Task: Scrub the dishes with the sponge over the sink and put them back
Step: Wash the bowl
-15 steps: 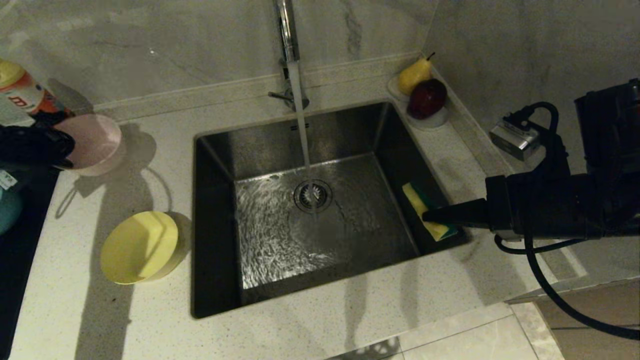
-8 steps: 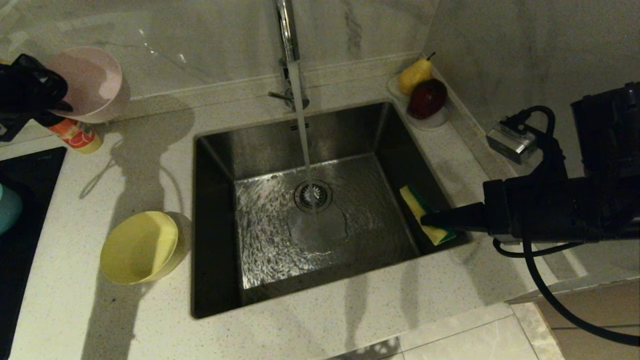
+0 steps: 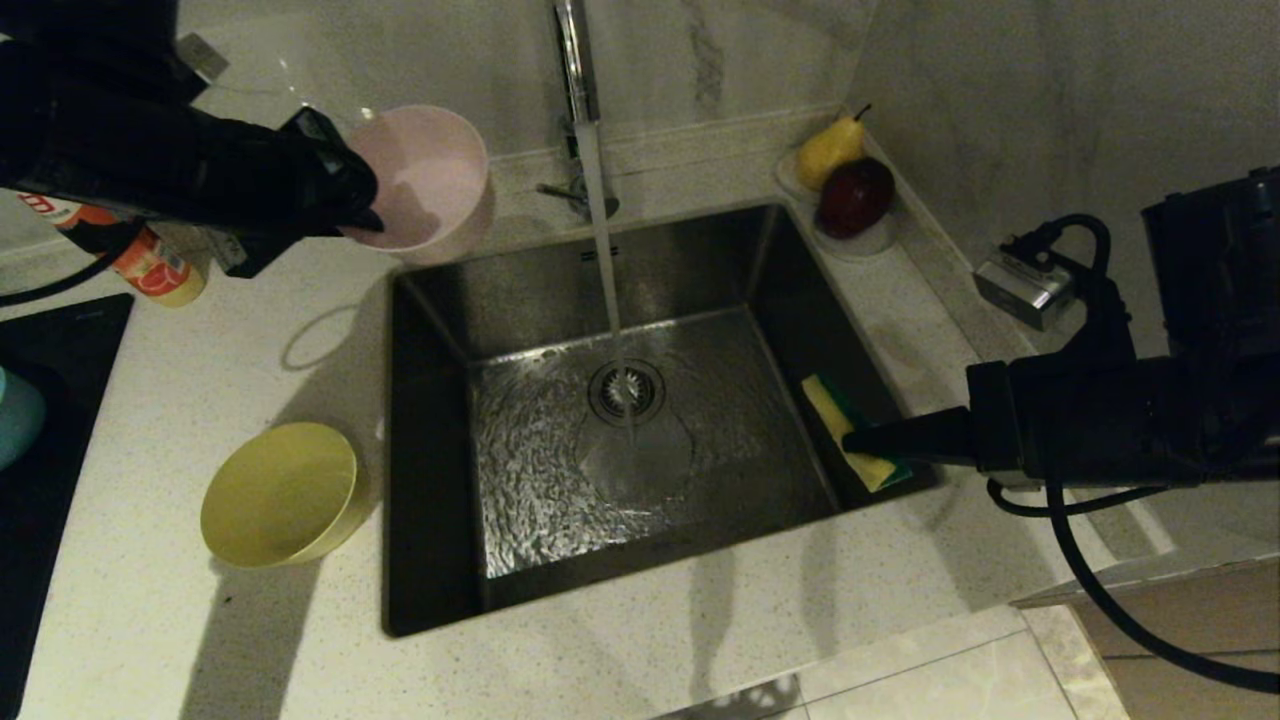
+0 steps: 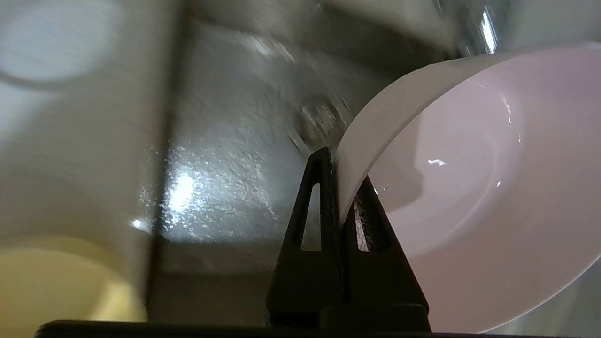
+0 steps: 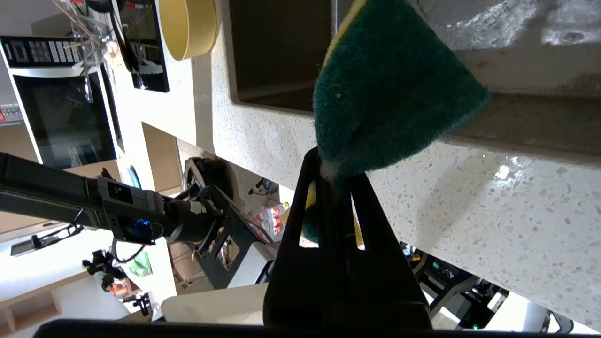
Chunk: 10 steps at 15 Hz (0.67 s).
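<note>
My left gripper [image 3: 362,208] is shut on the rim of the pale pink bowl [image 3: 425,175], holding it in the air tilted above the sink's back left corner. In the left wrist view its jaws pinch the pink bowl's [image 4: 469,188] wall. My right gripper [image 3: 862,436] is shut on the sponge [image 3: 850,425], green and yellow, above the right edge of the sink [image 3: 430,420]. Its green face [image 5: 389,89] shows in the right wrist view. The yellow bowl [image 3: 280,493] rests on the counter left of the sink. Part of a blue bowl [image 3: 15,415] shows at the far left.
Water runs from the chrome tap [image 3: 575,70] onto the drain strainer [image 3: 626,390]. A small white dish [image 3: 868,243] with a pear and a red fruit stands at the back right corner. An orange-labelled bottle [image 3: 150,265] stands near the wall, by a black hob [image 3: 50,330].
My left arm has lifted the pink bowl off the counter and swung it right, from the far left to above the sink's back left corner. The right arm with the sponge has stayed put.
</note>
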Available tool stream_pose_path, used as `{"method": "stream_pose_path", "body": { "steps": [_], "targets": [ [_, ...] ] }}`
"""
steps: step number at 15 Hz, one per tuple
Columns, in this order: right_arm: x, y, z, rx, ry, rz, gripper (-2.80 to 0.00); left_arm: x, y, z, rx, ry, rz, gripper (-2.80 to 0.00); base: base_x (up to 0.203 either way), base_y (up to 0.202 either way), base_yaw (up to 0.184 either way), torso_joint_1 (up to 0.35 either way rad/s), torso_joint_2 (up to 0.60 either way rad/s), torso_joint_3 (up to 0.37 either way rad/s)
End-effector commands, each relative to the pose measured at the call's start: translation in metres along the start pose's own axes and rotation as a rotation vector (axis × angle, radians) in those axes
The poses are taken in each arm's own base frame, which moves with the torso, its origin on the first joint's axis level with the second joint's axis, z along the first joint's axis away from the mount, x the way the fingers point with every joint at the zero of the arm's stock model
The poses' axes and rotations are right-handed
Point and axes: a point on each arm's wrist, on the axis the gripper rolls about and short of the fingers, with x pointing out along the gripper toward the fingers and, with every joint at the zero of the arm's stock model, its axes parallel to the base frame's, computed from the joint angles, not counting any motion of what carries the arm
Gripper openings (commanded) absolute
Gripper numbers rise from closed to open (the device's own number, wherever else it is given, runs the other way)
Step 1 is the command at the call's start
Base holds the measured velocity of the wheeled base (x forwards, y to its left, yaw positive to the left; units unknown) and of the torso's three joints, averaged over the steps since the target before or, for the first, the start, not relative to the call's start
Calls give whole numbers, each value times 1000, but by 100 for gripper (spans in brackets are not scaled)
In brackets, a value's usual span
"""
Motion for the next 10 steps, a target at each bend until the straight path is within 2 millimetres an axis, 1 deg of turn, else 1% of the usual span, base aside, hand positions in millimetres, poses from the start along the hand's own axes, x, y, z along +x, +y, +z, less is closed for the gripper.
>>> {"method": "stream_pose_path", "body": {
  "steps": [1,4,6,8,10],
  "targets": [
    [-1,0,-2,5,6,2,-280,11,-21,-28,45,87,-40,-280,0,0,0,0,0,0],
    [-1,-1,-3,6,9,1,-280,38,-33,-58,94,144,13,-280,0,0,0,0,0,0],
    [-3,0,-4,6,5,4,-280,54,-37,-78,125,182,49,-280,0,0,0,0,0,0],
    [-4,0,-6,6,8,2,-280,69,-39,-91,139,219,67,-280,0,0,0,0,0,0],
    [-5,0,-6,6,8,3,-280,82,-42,-99,143,221,60,-280,0,0,0,0,0,0]
  ]
}}
